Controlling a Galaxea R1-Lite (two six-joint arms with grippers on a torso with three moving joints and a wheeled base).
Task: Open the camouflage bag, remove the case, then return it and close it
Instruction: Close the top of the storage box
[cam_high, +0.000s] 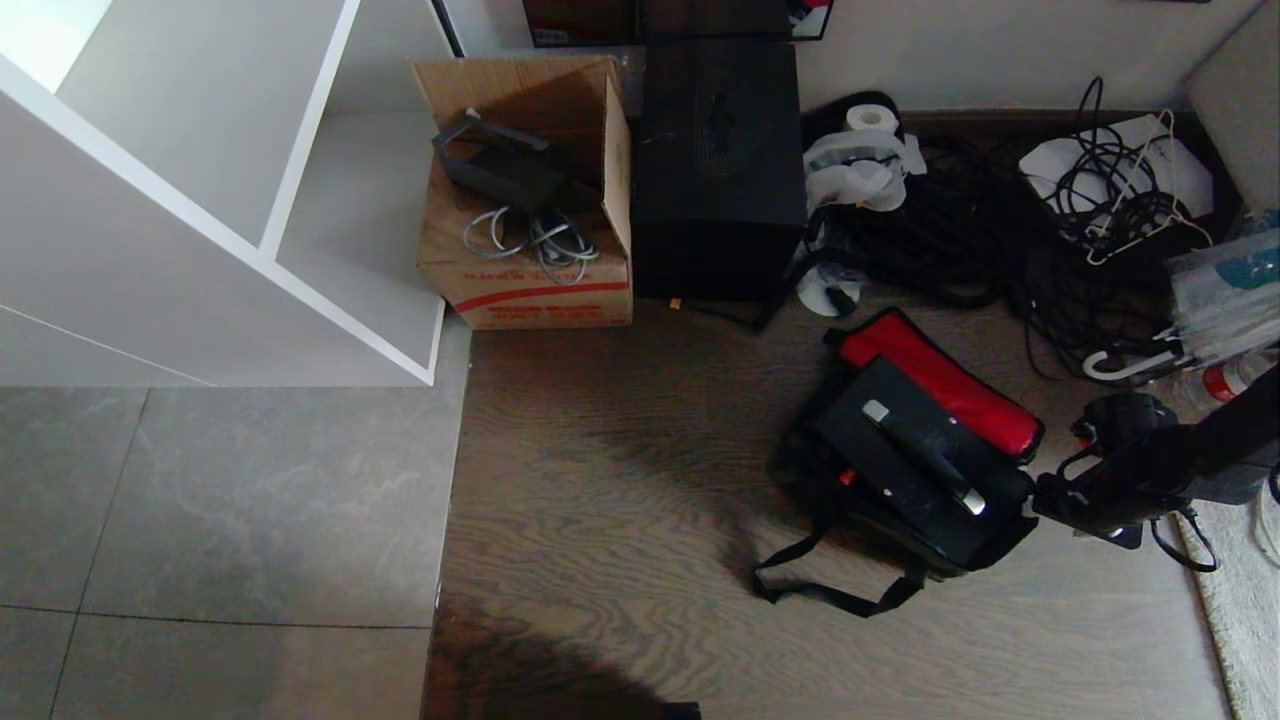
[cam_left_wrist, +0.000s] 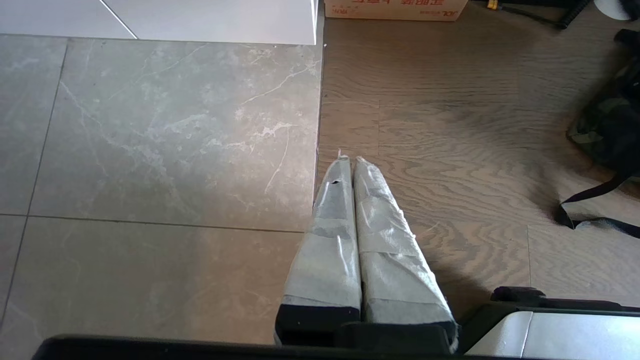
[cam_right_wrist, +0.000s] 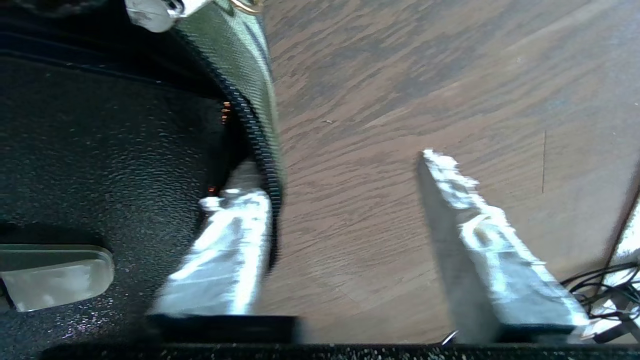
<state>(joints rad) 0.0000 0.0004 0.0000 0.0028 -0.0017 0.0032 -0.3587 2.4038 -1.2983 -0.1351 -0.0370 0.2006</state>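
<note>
The camouflage bag (cam_high: 800, 470) lies unzipped on the wooden floor, its red-lined lid (cam_high: 940, 385) flipped back. The black case (cam_high: 900, 450) rests inside it, handle (cam_high: 925, 455) up. My right gripper (cam_high: 1040, 495) is at the bag's near right edge. In the right wrist view this gripper (cam_right_wrist: 332, 175) is open. One finger (cam_right_wrist: 225, 250) is tucked between the case (cam_right_wrist: 100, 150) and the zippered rim (cam_right_wrist: 260, 125). The other finger (cam_right_wrist: 480, 235) hangs outside over bare floor. A white clip (cam_right_wrist: 150, 12) shows on the zipper. My left gripper (cam_left_wrist: 352, 160) is shut and parked over the floor.
A cardboard box (cam_high: 530, 200) and a tall black box (cam_high: 718, 170) stand at the back, with a white shelf unit (cam_high: 200, 200) to their left. Tangled cables (cam_high: 1000, 230) lie behind the bag. The bag's strap (cam_high: 830, 590) trails forward. A pale rug (cam_high: 1240, 600) borders the right.
</note>
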